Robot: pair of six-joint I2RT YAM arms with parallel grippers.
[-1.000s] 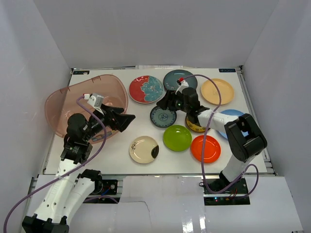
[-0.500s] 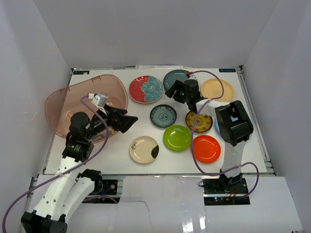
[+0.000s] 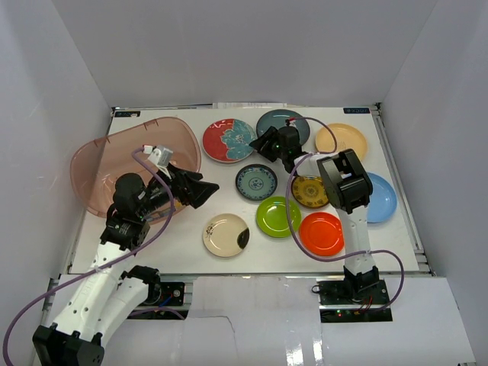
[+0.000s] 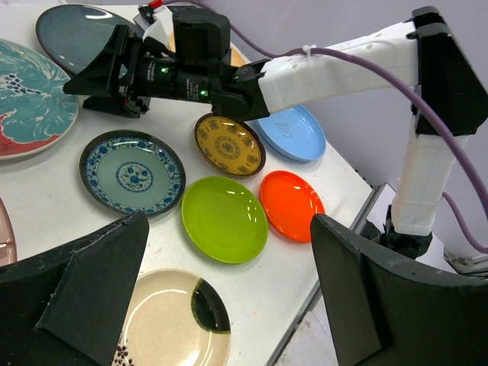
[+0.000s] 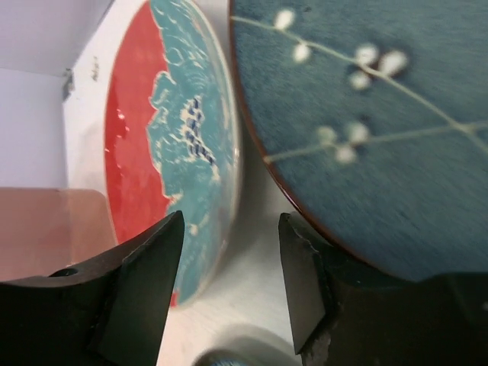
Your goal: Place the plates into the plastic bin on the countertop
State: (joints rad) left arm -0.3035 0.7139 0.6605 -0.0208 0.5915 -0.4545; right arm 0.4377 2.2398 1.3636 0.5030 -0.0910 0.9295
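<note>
Nine plates (image 3: 277,216) lie on the countertop (image 3: 187,248), outside the plastic bin (image 3: 95,156)

Seen from above, the plastic bin sits at 9 o'clock on the white countertop. At 12 o'clock are the red-and-teal plate (image 3: 227,141) and the dark teal plate (image 3: 274,118). A pale orange plate (image 3: 341,142) lies toward 2 o'clock and a blue plate (image 3: 380,200) at 3 o'clock. The blue-patterned plate (image 3: 256,182) is at the centre, with the yellow patterned plate (image 3: 309,192) to its 3 o'clock. Toward 6 o'clock run the cream plate (image 3: 226,234), the green plate and the orange plate (image 3: 321,233).

The right gripper (image 3: 267,143) is low between the red-and-teal and dark teal plates. Its wrist view shows the jaws apart and holding nothing, with the two plates' rims and a strip of countertop between the fingers (image 5: 145,282).

The left gripper (image 3: 200,191) hangs just off the bin's 3 o'clock side, pointing at the plates. Its jaws are wide apart and empty.
</note>
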